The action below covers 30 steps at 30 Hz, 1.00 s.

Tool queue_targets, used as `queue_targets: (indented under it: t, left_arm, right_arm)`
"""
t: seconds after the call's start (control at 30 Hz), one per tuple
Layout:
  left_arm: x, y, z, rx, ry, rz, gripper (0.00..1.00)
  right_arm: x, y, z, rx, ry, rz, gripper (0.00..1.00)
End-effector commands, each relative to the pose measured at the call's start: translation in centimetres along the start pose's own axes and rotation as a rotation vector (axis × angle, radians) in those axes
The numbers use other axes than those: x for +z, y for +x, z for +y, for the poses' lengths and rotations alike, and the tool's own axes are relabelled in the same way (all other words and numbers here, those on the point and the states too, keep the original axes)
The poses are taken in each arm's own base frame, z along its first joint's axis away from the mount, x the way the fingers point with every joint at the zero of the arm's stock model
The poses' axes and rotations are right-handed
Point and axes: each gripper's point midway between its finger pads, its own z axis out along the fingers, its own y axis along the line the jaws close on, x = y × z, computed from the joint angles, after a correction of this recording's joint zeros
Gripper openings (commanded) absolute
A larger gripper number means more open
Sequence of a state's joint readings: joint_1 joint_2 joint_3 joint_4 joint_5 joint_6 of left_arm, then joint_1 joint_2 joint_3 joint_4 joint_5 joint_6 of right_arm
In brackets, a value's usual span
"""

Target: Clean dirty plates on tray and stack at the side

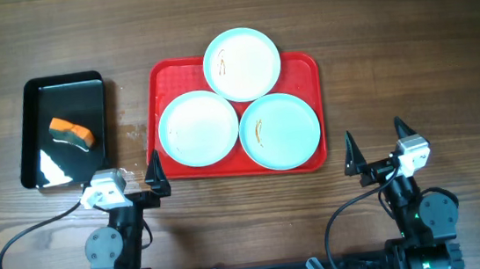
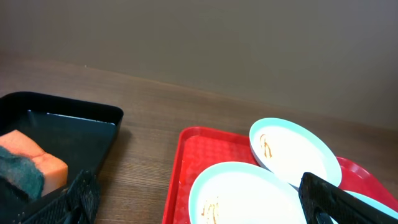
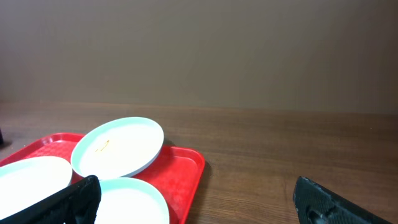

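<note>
Three pale mint-white plates lie on the red tray: one at the back, one front left, one front right. Each shows thin orange-brown smears. My left gripper is open and empty near the table's front, left of the tray's front left corner. My right gripper is open and empty, right of the tray's front right corner. In the left wrist view the front left plate and the back plate show on the tray. The right wrist view shows the back plate.
A glossy black tray stands at the left with an orange sponge with a dark green scouring side in it; both show in the left wrist view. Bare wooden table lies right of the red tray.
</note>
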<state>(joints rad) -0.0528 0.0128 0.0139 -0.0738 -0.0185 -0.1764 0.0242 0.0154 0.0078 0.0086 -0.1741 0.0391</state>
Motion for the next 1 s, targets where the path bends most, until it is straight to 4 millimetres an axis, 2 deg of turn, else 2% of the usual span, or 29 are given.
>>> queue_targets:
  t: [0.0, 0.43, 0.47, 0.6, 0.67, 0.73, 0.87, 0.97]
  left_arm:
    - [0.0, 0.1, 0.4, 0.019, -0.018, -0.005, 1.00]
    - [0.0, 0.0, 0.3, 0.012, -0.013, -0.008, 1.00]
    - [0.0, 0.0, -0.4, -0.031, 0.025, -0.006, 1.00]
    - [-1.5, 0.5, -7.1, -0.376, 0.412, 0.128, 1.00]
    - [-2.8, 1.4, -9.3, -0.439, 0.543, 0.226, 1.00]
    - [-3.9, 2.0, -10.7, -0.465, 0.632, 0.292, 1.00]
    - [-6.2, -0.4, -13.4, -0.423, 0.839, 0.252, 1.00]
    - [-6.2, -4.0, -13.3, -0.421, 0.832, 0.105, 0.99]
  right_arm:
    - [0.0, -0.2, -0.4, -0.012, 0.023, -0.009, 1.00]
    - [0.0, -0.2, -0.4, -0.012, 0.023, -0.009, 0.99]
    - [0.0, -0.2, -0.4, -0.012, 0.023, -0.009, 1.00]
    - [0.0, -0.2, -0.4, -0.012, 0.023, -0.009, 1.00]
    - [0.0, -0.2, -0.4, -0.012, 0.023, -0.009, 1.00]
    - [0.0, -0.2, -0.4, -0.013, 0.023, -0.009, 1.00]
    - [0.0, -0.2, -0.4, -0.012, 0.023, -0.009, 1.00]
    - [0.0, -0.2, -0.4, -0.012, 0.023, -0.009, 1.00]
